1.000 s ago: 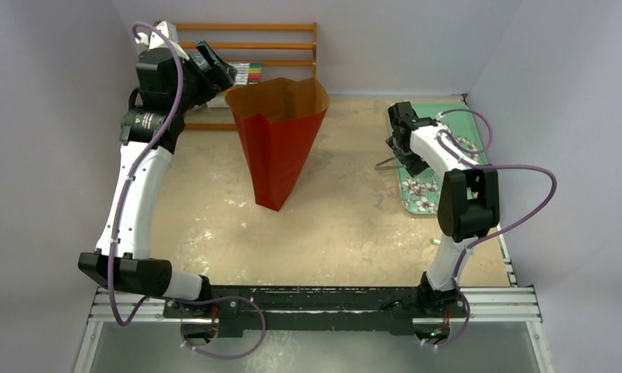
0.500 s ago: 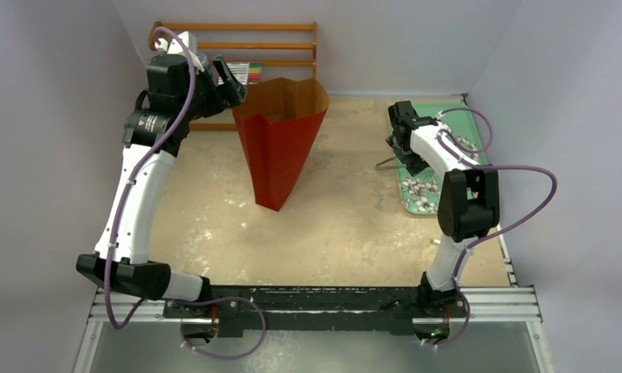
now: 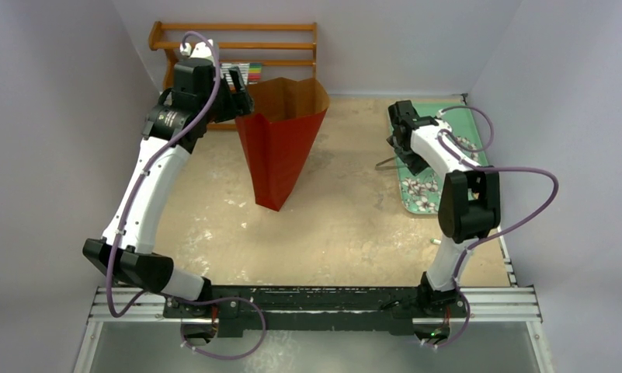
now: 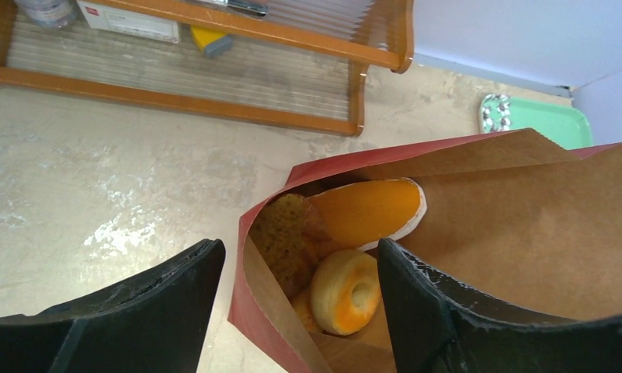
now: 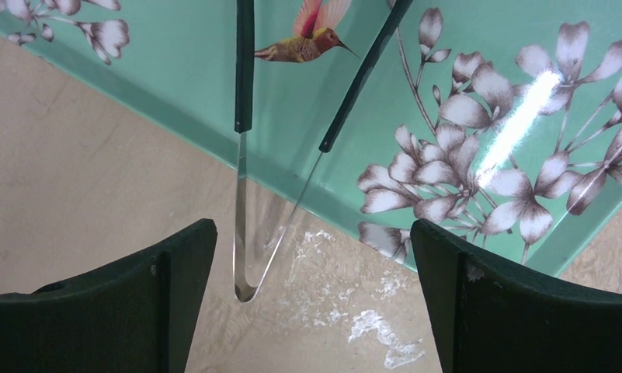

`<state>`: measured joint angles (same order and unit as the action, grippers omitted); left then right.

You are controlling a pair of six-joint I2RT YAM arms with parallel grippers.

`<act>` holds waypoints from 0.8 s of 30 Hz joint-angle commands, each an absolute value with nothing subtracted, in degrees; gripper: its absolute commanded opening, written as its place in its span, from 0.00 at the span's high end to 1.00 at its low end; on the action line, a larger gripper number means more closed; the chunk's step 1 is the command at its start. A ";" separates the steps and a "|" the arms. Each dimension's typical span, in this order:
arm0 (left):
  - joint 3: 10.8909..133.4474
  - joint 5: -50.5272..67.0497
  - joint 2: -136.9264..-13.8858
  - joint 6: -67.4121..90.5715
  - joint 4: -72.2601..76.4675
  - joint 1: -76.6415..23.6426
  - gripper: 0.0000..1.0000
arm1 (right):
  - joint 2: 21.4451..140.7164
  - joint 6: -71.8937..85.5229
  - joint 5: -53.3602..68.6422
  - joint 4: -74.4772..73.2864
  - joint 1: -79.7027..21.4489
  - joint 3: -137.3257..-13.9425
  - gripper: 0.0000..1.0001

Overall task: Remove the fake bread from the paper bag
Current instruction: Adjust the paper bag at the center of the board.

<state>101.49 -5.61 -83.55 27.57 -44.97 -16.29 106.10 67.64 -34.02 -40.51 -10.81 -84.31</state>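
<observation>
The left arm has swung right from in front of the wooden rack (image 3: pixel 238 35), and its left gripper (image 4: pixel 300 311) now hangs at the left rim of the paper bag (image 3: pixel 280 148). Its jaws are spread and clamp nothing: one finger is outside the bag over the worktop (image 3: pixel 338 225), the other is over the brown inside, and the bag's wall runs between them. The bag stands upright at the far middle of the worktop with its mouth open. The fake bread (image 4: pixel 370 210) is inside it: a long orange loaf leaning on the far wall, a ring-shaped bun (image 4: pixel 346 289) below it and a rough brown piece (image 4: pixel 288 233) to the left. At the far right, the right gripper (image 5: pixel 311 303) is released and empty. It hovers over the left edge of the flowered green tray (image 5: pixel 175 62), where a pair of tongs (image 5: pixel 241 194) lies half off the rim.
</observation>
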 commanded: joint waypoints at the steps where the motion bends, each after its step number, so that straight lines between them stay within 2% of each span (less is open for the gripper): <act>1: 102.84 -9.80 -83.48 25.68 -44.02 -17.03 0.30 | 101.64 64.81 -38.82 -42.02 -13.18 -87.26 0.03; 5: 102.34 -10.62 -83.41 25.34 -43.69 -17.11 0.40 | 100.14 61.11 -38.84 -39.07 -18.24 -87.80 0.11; 10: 101.91 -11.11 -83.28 25.29 -43.61 -17.19 0.46 | 99.77 59.01 -29.85 -31.77 -23.80 -85.36 0.29; 13: 101.73 -11.16 -83.04 25.21 -43.63 -17.18 0.51 | 100.10 60.03 -25.39 -28.20 -26.24 -83.00 0.47; 17: 101.28 -10.77 -82.97 24.82 -43.62 -17.15 0.64 | 100.32 59.52 -20.76 -21.43 -28.23 -79.75 0.68; 20: 100.74 -10.57 -82.90 24.62 -43.70 -17.16 0.78 | 101.10 59.00 -16.27 -15.32 -28.73 -77.61 0.98; 24: 100.08 -9.88 -82.51 24.68 -43.24 -17.28 0.90 | 104.15 59.58 -11.28 -10.20 -29.81 -77.68 1.00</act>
